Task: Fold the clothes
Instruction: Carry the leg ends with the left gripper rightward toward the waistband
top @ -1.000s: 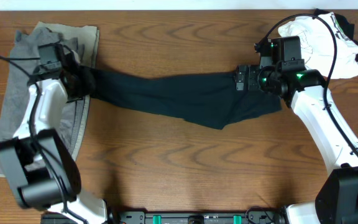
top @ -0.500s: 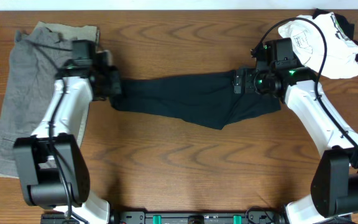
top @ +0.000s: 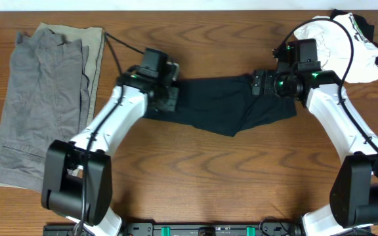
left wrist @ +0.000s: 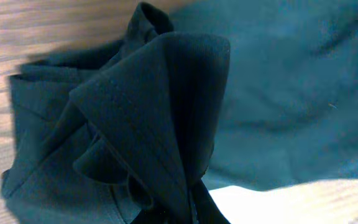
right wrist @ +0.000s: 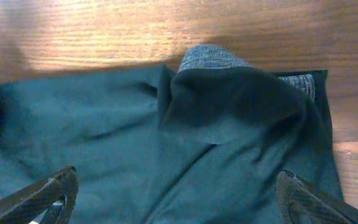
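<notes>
The leggings (top: pixel 222 105) are black cloth, matt and fine-knit, smooth where flat and soft in the bunched folds; their waistband (right wrist: pixel 210 57) is a heathered grey knit, slightly coarser; the table (top: pixel 195 170) is brown wood with bold grain and a low sheen; the grey garment (top: pixel 41 98) at the left is creased, matt woven cloth; the arm shells (top: pixel 336 124) are smooth white plastic; the right gripper (right wrist: pixel 176 180) has fingers (right wrist: pixel 39 196) of dark, faintly glossy carbon-weave.

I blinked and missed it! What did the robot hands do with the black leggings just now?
The left hand, gripping the leg end of the black leggings, dragged it rightward toward the waistband. The right hand stayed by the waistband. Grey trousers and white garment unmoved.
</notes>
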`<state>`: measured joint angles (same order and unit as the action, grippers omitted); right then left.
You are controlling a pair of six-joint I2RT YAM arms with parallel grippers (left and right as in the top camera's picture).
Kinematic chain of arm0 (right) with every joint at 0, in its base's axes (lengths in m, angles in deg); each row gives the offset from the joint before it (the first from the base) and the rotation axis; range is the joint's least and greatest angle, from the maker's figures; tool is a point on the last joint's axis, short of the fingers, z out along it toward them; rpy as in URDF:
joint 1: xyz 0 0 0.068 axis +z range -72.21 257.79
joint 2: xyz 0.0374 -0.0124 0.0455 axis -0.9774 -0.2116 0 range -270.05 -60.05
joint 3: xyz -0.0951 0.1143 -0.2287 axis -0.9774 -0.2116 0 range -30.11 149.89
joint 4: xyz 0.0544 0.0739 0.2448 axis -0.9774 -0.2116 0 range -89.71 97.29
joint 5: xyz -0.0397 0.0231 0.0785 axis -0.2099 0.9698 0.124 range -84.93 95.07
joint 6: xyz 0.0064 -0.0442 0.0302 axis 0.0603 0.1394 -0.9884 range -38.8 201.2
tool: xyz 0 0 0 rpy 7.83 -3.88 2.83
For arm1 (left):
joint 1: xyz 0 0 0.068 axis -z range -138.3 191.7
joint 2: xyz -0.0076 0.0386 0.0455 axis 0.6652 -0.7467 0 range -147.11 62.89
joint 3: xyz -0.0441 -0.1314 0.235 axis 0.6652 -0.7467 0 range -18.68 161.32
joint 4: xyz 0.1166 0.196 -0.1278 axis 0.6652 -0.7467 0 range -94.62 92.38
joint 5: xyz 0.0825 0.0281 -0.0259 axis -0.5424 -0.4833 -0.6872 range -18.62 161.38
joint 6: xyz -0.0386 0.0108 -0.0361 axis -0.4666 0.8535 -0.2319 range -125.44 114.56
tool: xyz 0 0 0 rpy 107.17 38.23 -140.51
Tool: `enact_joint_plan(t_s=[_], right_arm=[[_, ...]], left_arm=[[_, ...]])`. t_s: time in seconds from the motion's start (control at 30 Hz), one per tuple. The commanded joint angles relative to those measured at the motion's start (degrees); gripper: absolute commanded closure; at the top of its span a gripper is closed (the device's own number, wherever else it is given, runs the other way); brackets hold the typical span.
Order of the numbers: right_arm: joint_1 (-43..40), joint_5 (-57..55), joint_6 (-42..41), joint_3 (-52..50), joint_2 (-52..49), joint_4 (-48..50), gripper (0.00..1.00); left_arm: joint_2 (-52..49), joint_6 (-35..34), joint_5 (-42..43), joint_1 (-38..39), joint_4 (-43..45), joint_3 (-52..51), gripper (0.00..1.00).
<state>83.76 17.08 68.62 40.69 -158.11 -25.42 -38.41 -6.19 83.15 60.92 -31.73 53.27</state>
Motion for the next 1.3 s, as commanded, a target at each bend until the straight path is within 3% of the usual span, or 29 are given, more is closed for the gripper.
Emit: enact_joint_plan(t_s=[0.0, 0.57, 1.03, 1.07, 1.1, 1.13, 1.17, 1.2, 1.27], right_arm=[[-1.62, 2.69, -0.70, 0.24, 0.07, 0.17, 0.01], [-3.32, 4.98, -0.70, 0.24, 0.09, 0.31, 0.01], [-3.34, 4.96, -0.68, 0.24, 0.09, -0.07, 0.01], [-3.34, 4.96, -0.68, 0.22, 0.09, -0.07, 0.01], [-3.34, 4.96, -0.68, 0.22, 0.09, -0.07, 0.01], [-3.34, 4.96, -0.68, 0.24, 0.09, -0.07, 0.01], [-3.34, 4.96, -0.68, 0.24, 0.09, -0.04, 0.01], [-3.34, 4.94, -0.68, 0.24, 0.09, -0.04, 0.01], [-3.48, 4.17, -1.81, 0.24, 0.09, -0.35, 0.02]], left_arm=[[0.24, 0.48, -0.48, 2.40, -0.17, 0.31, 0.95], [-4.07, -7.50, -0.22, 7.56, 8.83, 0.31, 0.94], [-5.22, -7.74, 2.34, 10.56, 11.96, 0.31, 0.92], [-5.22, -7.76, 2.34, 10.67, 11.96, 0.31, 0.77], [-5.22, -7.76, 2.34, 10.75, 11.96, 0.31, 0.50], [-5.22, -7.74, 2.34, 10.78, 11.98, 0.31, 0.33], [-5.22, -7.76, 2.34, 10.75, 12.00, 0.31, 0.07], [-5.22, -7.76, 2.34, 10.75, 12.00, 0.31, 0.02], [-5.20, -7.72, 2.29, 10.69, 11.98, 0.31, 0.02]])
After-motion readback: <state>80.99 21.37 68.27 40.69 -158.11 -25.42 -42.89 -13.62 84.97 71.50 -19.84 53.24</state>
